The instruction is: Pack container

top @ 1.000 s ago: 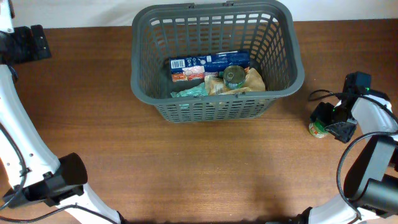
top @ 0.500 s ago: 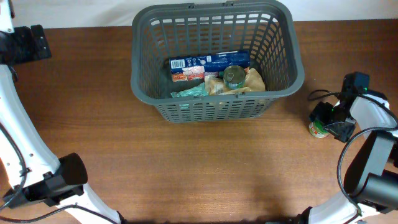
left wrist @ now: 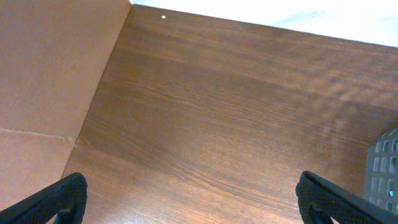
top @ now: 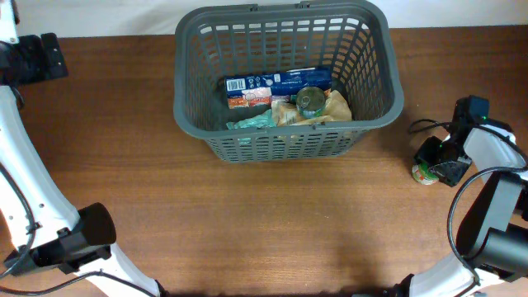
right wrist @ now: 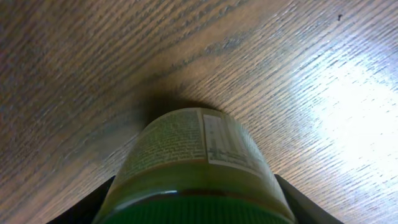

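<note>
One big grey basket (top: 280,145) at the far middle of the table (top: 247,223), in the same spot as before, with a blue box (top: 276,82) and a tin can (top: 311,101) inside. Wide apart over bare wood, the left gripper (left wrist: 196,202), holding nothing. Squeezed tight on the little green-lidded jar (right wrist: 193,155), the right gripper (top: 435,162), both in almost the same spot as last time, well apart from the basket.

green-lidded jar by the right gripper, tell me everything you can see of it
The small green-lidded jar looks opaque, with a white printed label. It stands upright on the brown wooden table, right of the dark grey slotted plastic basket. The right gripper has its black fingers flanking it, seemingly touching both sides.
</note>
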